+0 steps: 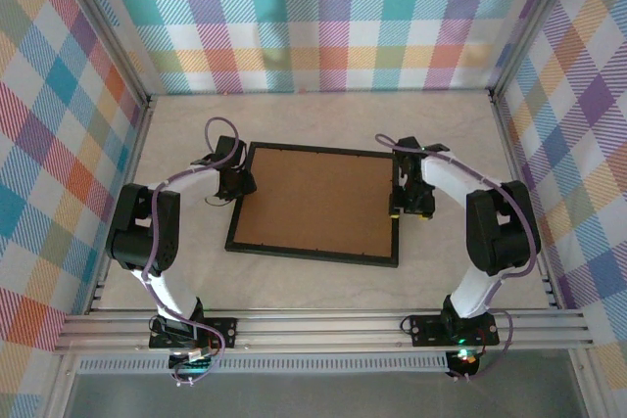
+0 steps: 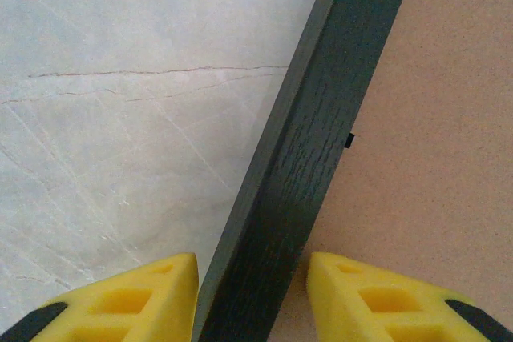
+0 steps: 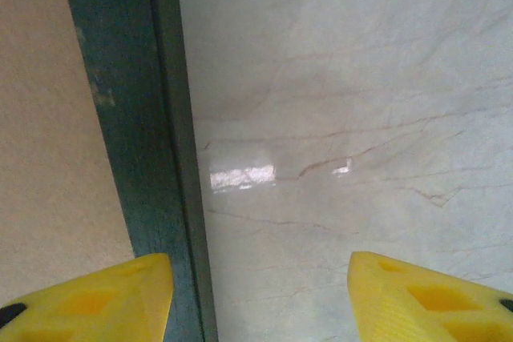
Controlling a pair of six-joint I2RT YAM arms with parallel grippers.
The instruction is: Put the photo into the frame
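Observation:
The black frame (image 1: 312, 257) lies face down on the table, its brown back board (image 1: 315, 201) facing up. The photo is out of view. My left gripper (image 1: 238, 183) is at the frame's left side, closed on the black rail (image 2: 321, 142); one yellow finger (image 2: 136, 302) is over the table, the other (image 2: 377, 302) over the board. My right gripper (image 1: 404, 205) is open at the right rail (image 3: 128, 118). Its left finger (image 3: 96, 302) sits over the rail and board, its right finger (image 3: 425, 294) over bare table.
The pale marble-patterned tabletop (image 1: 313, 119) extends behind the frame and along the front. Checked cloth walls (image 1: 59, 144) on aluminium posts close in the left, back and right sides. Both arm bases stand on the front rail (image 1: 323, 325).

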